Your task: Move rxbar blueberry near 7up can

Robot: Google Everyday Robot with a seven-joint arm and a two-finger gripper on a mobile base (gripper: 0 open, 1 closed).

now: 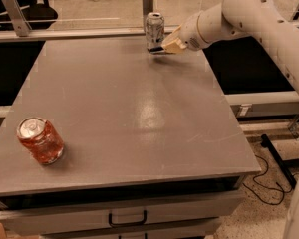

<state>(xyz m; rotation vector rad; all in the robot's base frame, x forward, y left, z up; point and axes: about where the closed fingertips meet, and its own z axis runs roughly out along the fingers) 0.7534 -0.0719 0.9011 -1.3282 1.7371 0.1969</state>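
Releasing rxbar blueberry [155,49], apparently, tool [164,47] beside 7up can [154,28]

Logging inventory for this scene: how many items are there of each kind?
Cans: 2 (7up can, orange-red can)
Snack bars: 1 (rxbar blueberry, being released by the tool right beside the 7up can at the far edge)
Total: 3

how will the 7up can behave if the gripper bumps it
The 7up can stands upright and is tall for its base, so a bump high up would probably tip it, and on its round side it would likely roll. It sits near the table's far edge, so it might fall off. The gripper, releasing the rxbar blueberry, is right beside it.
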